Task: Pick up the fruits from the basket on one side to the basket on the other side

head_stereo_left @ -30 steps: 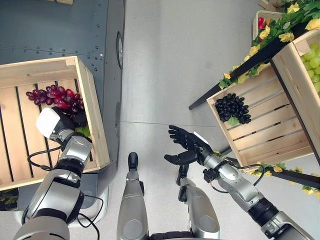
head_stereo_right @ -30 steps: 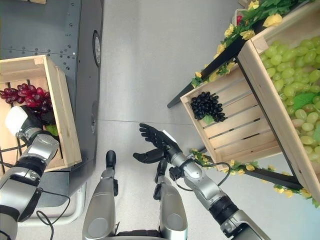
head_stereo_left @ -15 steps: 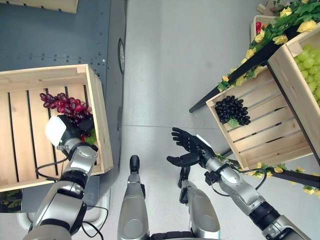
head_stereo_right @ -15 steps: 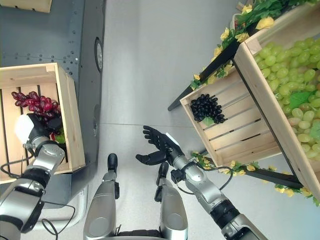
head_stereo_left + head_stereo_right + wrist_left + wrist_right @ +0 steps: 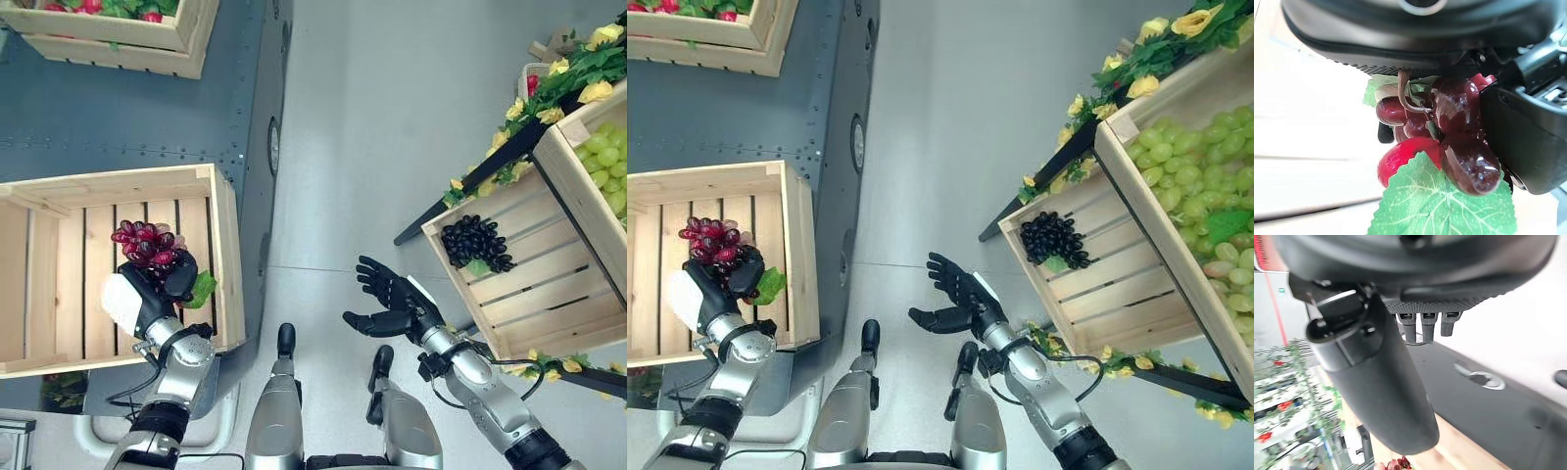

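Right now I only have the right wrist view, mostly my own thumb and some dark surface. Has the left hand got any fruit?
Observer: Yes. The left hand has its fingers curled round the red grape bunch, over the wooden crate on the left.
Operator: Is the bunch whole in the grasp?
Observer: In the left wrist view the red grapes, stem and a green leaf sit against the palm.
Operator: And my right hand, is it near anything?
Observer: The right hand is open over bare floor, apart from the slatted crate on the right, which holds a black grape bunch.
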{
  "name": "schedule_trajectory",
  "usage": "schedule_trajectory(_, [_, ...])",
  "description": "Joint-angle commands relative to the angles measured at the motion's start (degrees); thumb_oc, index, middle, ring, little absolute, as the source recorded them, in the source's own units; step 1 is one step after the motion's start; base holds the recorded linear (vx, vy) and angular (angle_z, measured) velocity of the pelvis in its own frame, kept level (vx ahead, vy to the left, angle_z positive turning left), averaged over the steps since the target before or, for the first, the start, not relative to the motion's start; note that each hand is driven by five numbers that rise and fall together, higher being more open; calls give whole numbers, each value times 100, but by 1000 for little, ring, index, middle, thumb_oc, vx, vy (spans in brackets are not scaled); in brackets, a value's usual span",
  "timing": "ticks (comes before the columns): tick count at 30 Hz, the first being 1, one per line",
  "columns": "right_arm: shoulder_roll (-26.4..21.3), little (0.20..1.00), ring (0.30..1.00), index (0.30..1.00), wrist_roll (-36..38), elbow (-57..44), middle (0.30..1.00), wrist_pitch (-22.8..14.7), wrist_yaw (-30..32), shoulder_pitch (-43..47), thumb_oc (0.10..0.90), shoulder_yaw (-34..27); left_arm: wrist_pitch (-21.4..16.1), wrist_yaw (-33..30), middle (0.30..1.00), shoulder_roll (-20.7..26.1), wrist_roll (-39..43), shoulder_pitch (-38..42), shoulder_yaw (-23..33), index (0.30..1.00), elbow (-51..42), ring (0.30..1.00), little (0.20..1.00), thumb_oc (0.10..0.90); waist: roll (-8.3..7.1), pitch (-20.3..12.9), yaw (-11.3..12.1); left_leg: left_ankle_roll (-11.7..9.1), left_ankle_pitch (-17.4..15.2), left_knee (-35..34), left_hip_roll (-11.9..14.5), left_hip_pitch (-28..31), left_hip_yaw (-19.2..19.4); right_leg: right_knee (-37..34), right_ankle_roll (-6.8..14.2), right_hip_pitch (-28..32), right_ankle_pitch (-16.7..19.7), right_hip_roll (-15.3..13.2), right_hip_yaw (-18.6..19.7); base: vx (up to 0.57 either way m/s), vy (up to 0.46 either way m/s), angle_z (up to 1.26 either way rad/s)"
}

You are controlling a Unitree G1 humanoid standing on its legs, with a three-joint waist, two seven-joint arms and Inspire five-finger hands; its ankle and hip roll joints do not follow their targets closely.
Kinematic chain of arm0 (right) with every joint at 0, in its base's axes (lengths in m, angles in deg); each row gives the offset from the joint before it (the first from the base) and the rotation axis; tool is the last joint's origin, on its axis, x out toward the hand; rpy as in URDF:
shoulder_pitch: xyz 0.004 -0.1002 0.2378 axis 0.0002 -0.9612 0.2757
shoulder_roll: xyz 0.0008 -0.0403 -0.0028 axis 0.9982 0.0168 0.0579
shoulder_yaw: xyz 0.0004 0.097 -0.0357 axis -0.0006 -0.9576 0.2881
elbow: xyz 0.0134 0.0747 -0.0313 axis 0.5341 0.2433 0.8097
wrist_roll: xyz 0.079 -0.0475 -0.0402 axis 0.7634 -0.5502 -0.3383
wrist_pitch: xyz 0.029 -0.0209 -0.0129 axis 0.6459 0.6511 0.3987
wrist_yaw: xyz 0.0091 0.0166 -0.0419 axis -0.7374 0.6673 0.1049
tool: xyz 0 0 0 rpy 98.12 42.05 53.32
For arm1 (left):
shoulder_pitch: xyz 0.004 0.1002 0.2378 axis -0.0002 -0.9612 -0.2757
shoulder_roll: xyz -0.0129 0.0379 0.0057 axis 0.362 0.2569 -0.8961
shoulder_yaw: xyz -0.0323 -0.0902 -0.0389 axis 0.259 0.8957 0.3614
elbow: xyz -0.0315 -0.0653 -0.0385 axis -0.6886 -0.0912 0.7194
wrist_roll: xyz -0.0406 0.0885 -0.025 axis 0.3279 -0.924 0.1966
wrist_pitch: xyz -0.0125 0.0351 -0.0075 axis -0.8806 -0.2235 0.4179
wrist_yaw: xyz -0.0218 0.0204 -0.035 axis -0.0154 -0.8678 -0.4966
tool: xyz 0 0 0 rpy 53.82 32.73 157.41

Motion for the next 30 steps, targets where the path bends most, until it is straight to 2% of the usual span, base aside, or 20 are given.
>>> schedule_trajectory(1, [-46, 900, 900, 900, -114, -571, 900, -528, -326, -364, 800, 6, -502, -524, 300, 381, -762, 68, 294, 300, -64, 300, 300, 400, -26, -1136, 38, -18, -333, -15, -239, 60, -39, 717, -484, -285, -452, 245, -146, 43, -47, 5])
schedule_trajectory(6, [-71, 900, 900, 900, -96, -619, 900, -556, -384, -500, 800, -24, -525, -404, 300, 558, -1215, -213, 394, 300, -374, 300, 300, 400, 38, -1391, 90, -113, -162, -287, -179, 178, -42, 502, -509, -21, -422, 280, -228, 46, -49, 2])
schedule_trajectory(10, [-58, 900, 900, 900, -102, -603, 900, -642, -332, -559, 800, -78, -653, -143, 300, 681, -1342, -370, 454, 300, -667, 300, 300, 400, 57, -1552, 136, -133, -155, -318, -182, 222, -72, 365, -517, 132, -394, 278, -273, 40, -68, 0])
schedule_trajectory(15, [-30, 900, 900, 900, -187, -663, 900, -805, -172, -600, 800, -195, -716, 735, 300, 792, -1553, -607, 458, 300, -1242, 300, 300, 400, 116, -1781, 204, -121, -198, -393, -203, 398, -136, 246, -506, 303, -368, 263, -296, 43, -62, 0])
schedule_trajectory(16, [-30, 900, 900, 900, -308, -689, 900, -841, -125, -563, 800, -268, -709, 1159, 300, 895, -1600, -663, 439, 300, -1432, 300, 300, 400, 146, -1863, 220, -121, -221, -413, -208, 461, -156, 192, -493, 351, -344, 257, -289, 40, -44, 1])
schedule_trajectory(21, [-120, 900, 900, 900, -534, -821, 900, -859, -43, -365, 800, -409, -659, 1736, 300, 1234, -1734, -759, 460, 300, -1859, 300, 300, 400, 232, -2015, 258, -130, -268, -452, -224, 610, -182, 51, -451, 465, -260, 236, -238, 30, -29, 0])
schedule_trajectory(25, [-434, 900, 900, 900, -783, -1035, 900, -1008, 97, -45, 800, -613, -694, 2138, 300, 1572, -1906, -808, 453, 300, -2250, 300, 300, 400, 286, -2128, 336, -136, -324, -471, -231, 708, -225, -45, -397, 556, -202, 201, -237, 20, -43, 0])
schedule_trajectory(30, [-1010, 900, 900, 900, -1312, -1401, 900, -1184, 457, 410, 800, -845, -760, 2927, 300, 2046, -2511, -818, 311, 300, -2691, 300, 300, 400, 321, -2258, 405, -112, -412, -471, -239, 805, -261, -161, -332, 644, -119, 155, -225, 18, -46, 10])
